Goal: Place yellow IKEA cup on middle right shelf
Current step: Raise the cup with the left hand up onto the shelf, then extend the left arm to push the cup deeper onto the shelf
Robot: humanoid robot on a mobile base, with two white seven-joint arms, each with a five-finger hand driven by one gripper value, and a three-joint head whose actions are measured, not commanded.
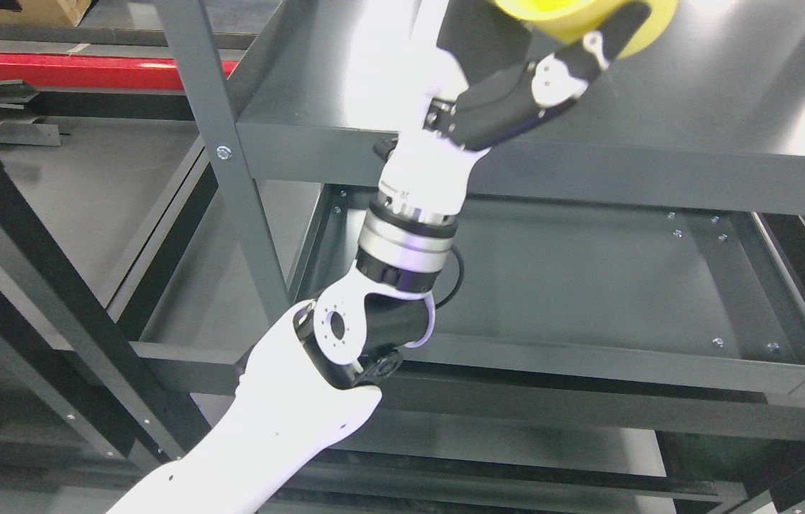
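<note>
Head view: left arm [281, 421] enters from the lower left and reaches up and right across the frame, white forearm shell low, bent at a black-and-white joint [356, 332], then a silver wrist ring [406, 246], then the wrist going up toward the top edge. Left hand [545, 64] sits at the top centre-right, partly cut off by the frame edge; black-and-white fingers [566, 75] wrap around the yellow cup [588, 18], so the hand is closed on it, gripping from below/side. Only part of the cup's open mouth and side shows, rest is out of frame. Cup is held over the dark grey shelf [695, 121], above its top surface near the back; can't tell if the cup bottom touches the shelf or hangs just above. Wrist crosses in front of the shelf's front lip. Below it, a lower shelf tray [588, 285] with bolt heads along its edges. Grey upright post [231, 164] stands left of the arm. Red bar [88, 71] in the upper-left background, past the rack. Right arm not visible.
</note>
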